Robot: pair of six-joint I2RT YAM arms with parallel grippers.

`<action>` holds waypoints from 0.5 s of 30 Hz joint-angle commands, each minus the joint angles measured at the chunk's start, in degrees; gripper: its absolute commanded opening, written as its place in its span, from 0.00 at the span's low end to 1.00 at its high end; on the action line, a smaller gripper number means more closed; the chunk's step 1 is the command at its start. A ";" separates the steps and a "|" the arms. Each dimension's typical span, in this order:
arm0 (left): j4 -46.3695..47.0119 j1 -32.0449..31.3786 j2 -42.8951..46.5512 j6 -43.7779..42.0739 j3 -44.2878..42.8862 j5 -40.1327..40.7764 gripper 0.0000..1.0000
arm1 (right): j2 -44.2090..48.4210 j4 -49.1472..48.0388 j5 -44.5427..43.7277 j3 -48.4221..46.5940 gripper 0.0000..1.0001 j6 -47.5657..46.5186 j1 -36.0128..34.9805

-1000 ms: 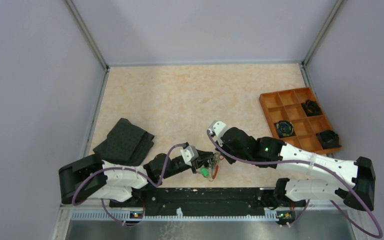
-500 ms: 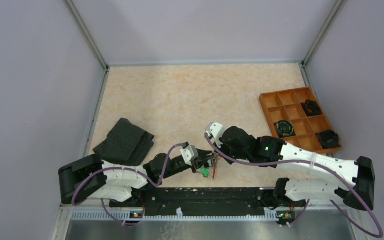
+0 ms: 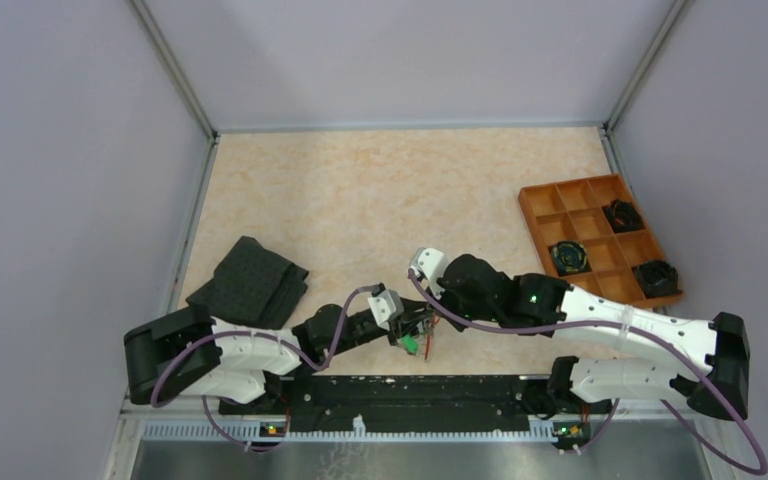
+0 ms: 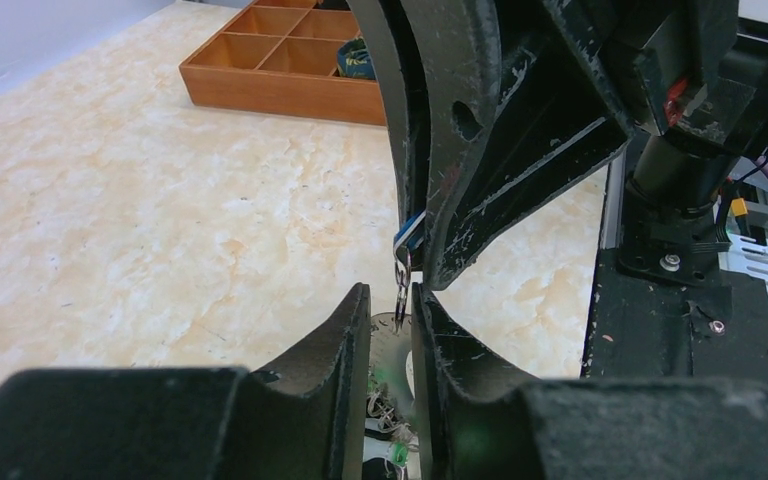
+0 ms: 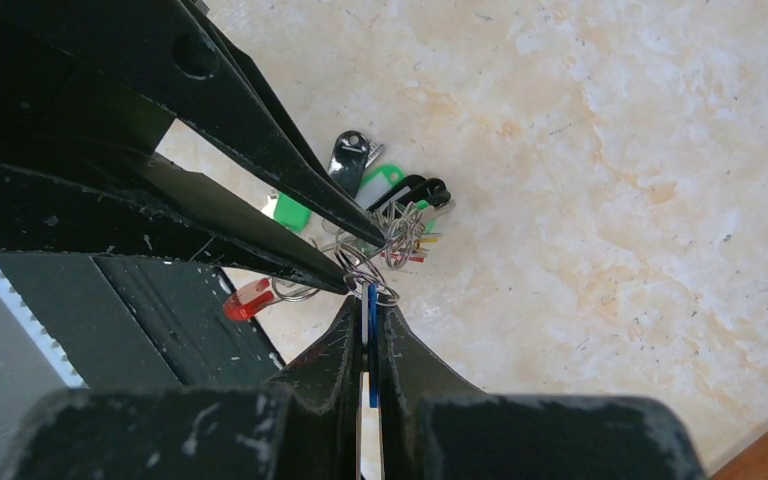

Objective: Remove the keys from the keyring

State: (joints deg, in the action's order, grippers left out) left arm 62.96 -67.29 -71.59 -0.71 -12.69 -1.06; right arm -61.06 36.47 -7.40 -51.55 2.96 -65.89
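Observation:
The keys are a bunch held above the table near the front edge; a green head (image 3: 412,345) shows in the top view. In the right wrist view I see green (image 5: 382,184) and black (image 5: 348,155) heads, a red piece (image 5: 248,300) and tangled wire of the keyring (image 5: 385,245). My right gripper (image 5: 370,300) is shut on a blue key (image 5: 371,312), and also shows in the top view (image 3: 431,312). My left gripper (image 4: 392,292) is closed to a narrow gap around a ring loop (image 4: 400,298); its fingertips (image 5: 345,278) meet the right gripper's.
An orange compartment tray (image 3: 538,203) with black coiled objects (image 3: 567,258) stands at the right. A black folded cloth (image 3: 250,283) lies at the left. The black base rail (image 3: 410,390) runs just in front of the bunch.
The right wrist has shifted slightly left. The left arm has edged right. The red arc seen beside the bunch earlier still shows in the top view.

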 commanded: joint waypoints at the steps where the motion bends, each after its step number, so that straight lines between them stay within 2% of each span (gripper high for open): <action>1: 3.26 -0.30 -1.40 -0.92 -2.07 -1.79 0.26 | 0.66 -2.20 0.48 -2.85 0.00 -0.18 -0.82; 7: 3.32 -0.30 -2.54 -1.13 -2.54 -2.30 0.18 | 0.76 -2.37 0.32 -2.64 0.00 0.10 -1.03; 12: 3.57 -0.30 -2.85 -1.22 -2.50 -2.32 0.00 | 1.16 -2.25 -0.56 -2.51 0.00 0.41 -1.08; 15: 3.36 -0.30 -2.71 -1.21 -2.29 -1.98 0.00 | 1.33 -1.23 -3.51 -2.26 0.00 1.52 -1.08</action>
State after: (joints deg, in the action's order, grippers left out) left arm 63.07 -67.33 -73.97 -1.30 -13.65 -2.68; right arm -61.04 36.51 -7.70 -51.55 3.18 -66.28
